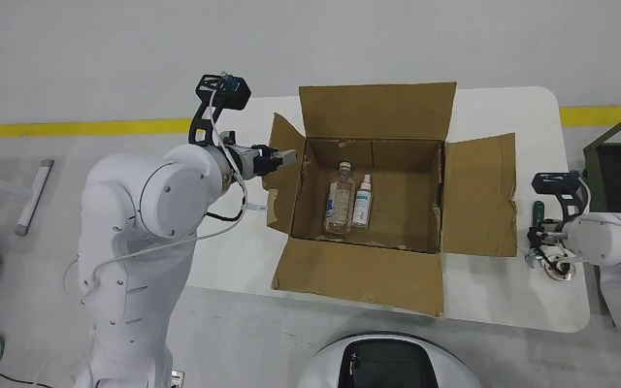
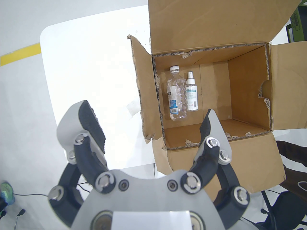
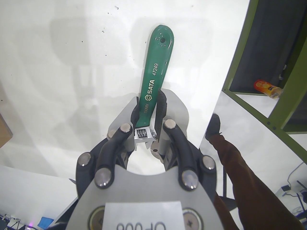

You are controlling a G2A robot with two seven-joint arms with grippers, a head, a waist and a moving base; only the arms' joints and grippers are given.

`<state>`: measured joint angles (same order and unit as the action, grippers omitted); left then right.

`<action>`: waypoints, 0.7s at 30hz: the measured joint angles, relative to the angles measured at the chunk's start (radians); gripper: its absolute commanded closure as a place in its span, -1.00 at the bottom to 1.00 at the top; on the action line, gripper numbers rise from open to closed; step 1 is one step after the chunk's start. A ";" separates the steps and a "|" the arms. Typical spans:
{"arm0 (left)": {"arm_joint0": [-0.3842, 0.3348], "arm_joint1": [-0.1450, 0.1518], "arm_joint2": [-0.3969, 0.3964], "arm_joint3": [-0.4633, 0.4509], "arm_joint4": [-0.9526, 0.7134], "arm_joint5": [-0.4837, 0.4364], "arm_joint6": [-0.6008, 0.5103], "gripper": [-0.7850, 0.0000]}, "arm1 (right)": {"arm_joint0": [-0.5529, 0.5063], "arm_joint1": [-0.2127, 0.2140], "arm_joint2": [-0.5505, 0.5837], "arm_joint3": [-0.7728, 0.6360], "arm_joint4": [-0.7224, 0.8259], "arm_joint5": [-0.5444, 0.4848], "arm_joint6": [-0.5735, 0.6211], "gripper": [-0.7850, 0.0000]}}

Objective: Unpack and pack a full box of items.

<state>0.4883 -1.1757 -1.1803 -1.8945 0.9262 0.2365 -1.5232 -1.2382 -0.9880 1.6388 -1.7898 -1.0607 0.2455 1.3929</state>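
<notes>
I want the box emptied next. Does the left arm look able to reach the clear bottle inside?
Probably yes: the left end effector is open and empty beside the box, whose spread flaps leave the clear bottle uncovered.

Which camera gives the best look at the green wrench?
The right wrist view: the green wrench appears close up, its handle clamped by the right gripper. The top view shows it tiny, at the table's right edge.
</notes>
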 measured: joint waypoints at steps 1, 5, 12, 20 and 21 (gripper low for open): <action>0.000 0.000 0.000 0.000 0.000 0.000 0.000 -1.00 | 0.001 0.000 -0.002 0.002 -0.001 0.001 -0.002 1.00; 0.000 0.000 0.000 0.000 0.000 0.000 0.000 -1.00 | 0.008 -0.001 -0.009 0.014 -0.004 0.001 -0.005 1.00; 0.000 0.000 0.000 0.000 0.000 0.000 0.000 -1.00 | 0.023 -0.002 0.021 0.002 0.064 0.008 -0.020 1.00; 0.000 0.000 0.000 0.000 0.000 0.000 0.000 -1.00 | 0.011 0.004 0.256 -0.178 0.314 0.034 -0.026 1.00; 0.000 0.000 0.000 0.000 0.000 0.000 0.000 -1.00 | 0.008 0.005 0.287 -0.199 0.345 0.034 -0.026 1.00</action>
<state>0.4883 -1.1757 -1.1803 -1.8945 0.9262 0.2365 -1.5232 -1.2299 -0.9833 1.9260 -1.9885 -0.7157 0.2794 1.3664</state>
